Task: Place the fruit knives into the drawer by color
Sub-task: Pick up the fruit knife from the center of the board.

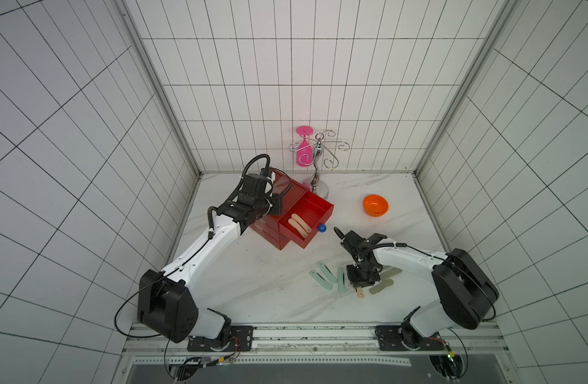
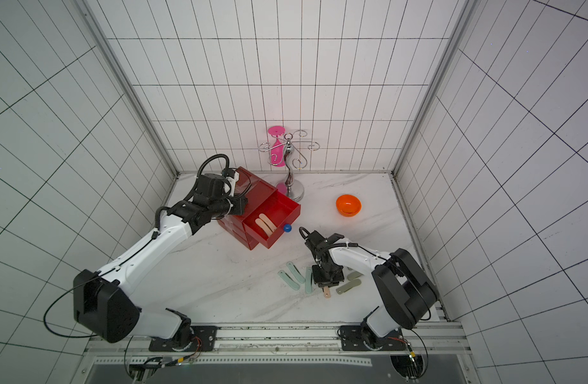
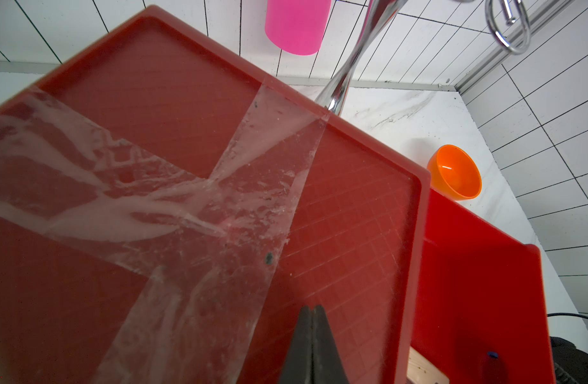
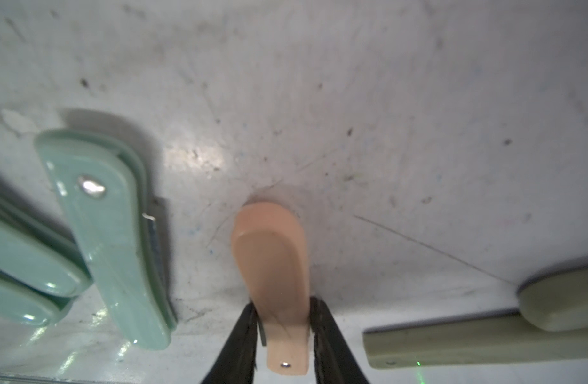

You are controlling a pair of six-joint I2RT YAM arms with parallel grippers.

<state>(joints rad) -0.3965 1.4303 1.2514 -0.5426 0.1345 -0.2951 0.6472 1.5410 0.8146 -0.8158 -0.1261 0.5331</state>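
One peach knife (image 4: 272, 266) between right jaws, seemingly gripped

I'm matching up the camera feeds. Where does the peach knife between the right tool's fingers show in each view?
In a top view: peach knife, low, right of centre.
In a top view: peach knife, low, right of centre.
Left wrist: not in it.
Right wrist: the knife, bottom centre, between the right tool's fingers.
Shared landmark: mint green knives beside it.
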